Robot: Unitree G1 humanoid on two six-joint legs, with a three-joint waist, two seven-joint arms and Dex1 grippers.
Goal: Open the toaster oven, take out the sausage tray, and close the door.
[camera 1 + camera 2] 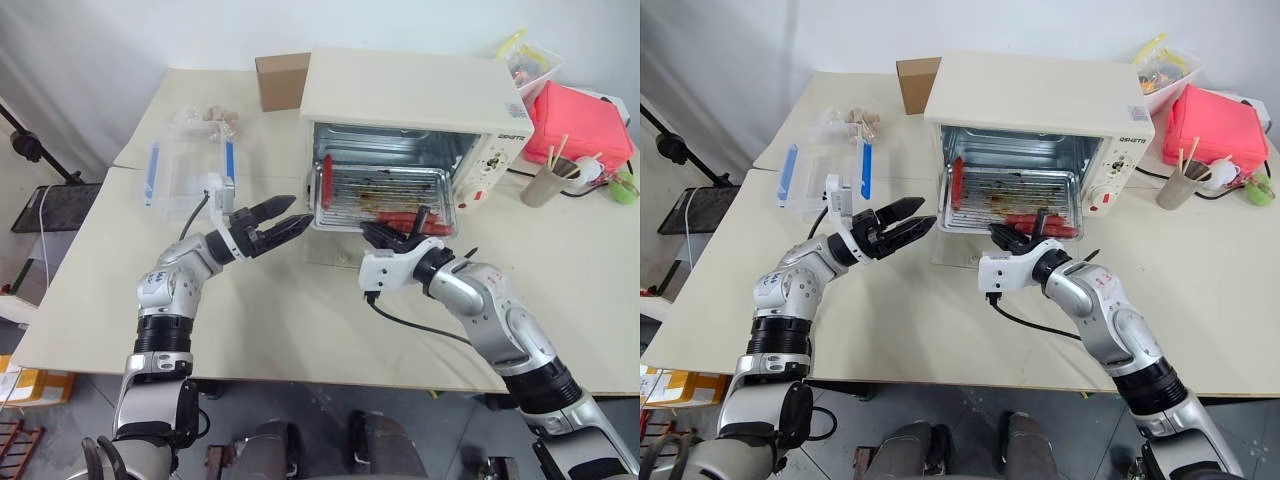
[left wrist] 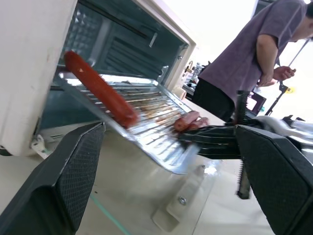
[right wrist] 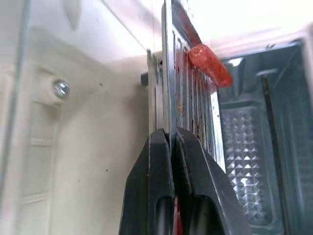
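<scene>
The cream-white toaster oven (image 1: 410, 90) stands at the back of the table. Its glass door (image 1: 955, 250) is folded down flat in front of it. The shiny sausage tray (image 1: 375, 195) sticks partly out of the opening, with one sausage (image 1: 326, 180) at its left side and more near its front right. My right gripper (image 1: 412, 225) is shut on the tray's front edge (image 3: 168, 88), the fingers pinching the thin metal rim. My left gripper (image 1: 298, 212) hangs open just left of the oven's opening, touching nothing, its fingers (image 2: 58, 181) spread wide towards the tray.
A clear plastic box with blue clips (image 1: 185, 170) sits at the left of the table, a brown cardboard box (image 1: 280, 80) behind the oven's left corner. A red container (image 1: 580, 120) and a cup of sticks (image 1: 548, 180) stand at the right. A person (image 2: 244, 68) stands beyond the table.
</scene>
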